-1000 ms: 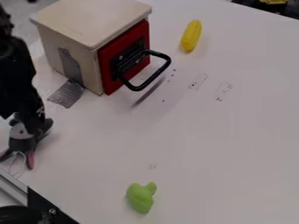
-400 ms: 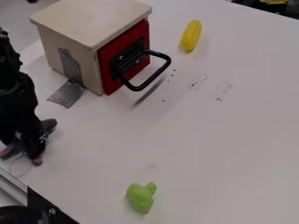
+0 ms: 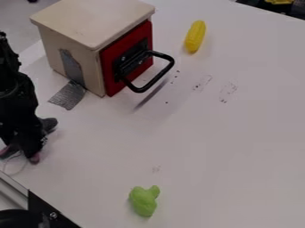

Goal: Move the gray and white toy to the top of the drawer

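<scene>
Saw the black gripper (image 3: 24, 144) at the left edge of the frame, below the middle, pointing down in front of the gray toy (image 3: 49, 124). Could not tell if open wide, closed narrow or holding the toy. Saw just bits of the toy around the gripper: a round, dark gray piece at the right and pink ends lower down. Saw a thin, pale loop (image 3: 22, 168) under them. Could not tell if up off the white table (image 3: 208, 147) or down on it. Higher up, at the upper left, saw the tan drawer box (image 3: 89, 20) with a red front and a black handle (image 3: 162, 83). Found a green toy (image 3: 143, 202) at the bottom, near the middle, and a bumpy yellow toy (image 3: 195, 36) near the top.
</scene>
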### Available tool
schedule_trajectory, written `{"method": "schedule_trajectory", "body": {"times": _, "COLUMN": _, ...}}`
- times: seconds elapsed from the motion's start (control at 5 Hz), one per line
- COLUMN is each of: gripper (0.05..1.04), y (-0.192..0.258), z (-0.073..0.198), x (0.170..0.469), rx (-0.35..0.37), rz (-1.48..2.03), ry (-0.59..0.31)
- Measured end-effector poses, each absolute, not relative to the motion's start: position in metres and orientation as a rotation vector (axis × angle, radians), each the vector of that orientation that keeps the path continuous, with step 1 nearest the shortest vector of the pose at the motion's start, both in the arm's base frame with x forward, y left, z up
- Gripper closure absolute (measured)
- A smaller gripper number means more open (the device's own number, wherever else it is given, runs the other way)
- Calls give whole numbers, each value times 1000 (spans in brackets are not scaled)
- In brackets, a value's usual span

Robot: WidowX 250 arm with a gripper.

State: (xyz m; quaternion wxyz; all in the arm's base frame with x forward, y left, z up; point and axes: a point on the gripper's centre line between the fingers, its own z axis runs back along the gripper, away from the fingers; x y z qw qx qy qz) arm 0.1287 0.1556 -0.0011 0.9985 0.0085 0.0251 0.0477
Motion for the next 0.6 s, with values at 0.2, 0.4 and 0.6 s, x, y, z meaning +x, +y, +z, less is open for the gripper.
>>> {"method": "schedule_trajectory", "body": {"times": 0.2, "gripper": 595, "y": 149, "z": 43, "x": 130, "rx": 11, "rz": 103, "ry": -9}}
{"method": "schedule_trajectory", "body": {"times": 0.4, "gripper": 599, "y": 150, "z": 86, "x": 144, "rx": 7, "rz": 135, "ry": -76}}
{"method": "schedule_trajectory", "body": {"times": 0.6, "gripper": 599, "y": 158, "z": 122, "x": 177, "rx": -4, "rz": 144, "ry": -141}}
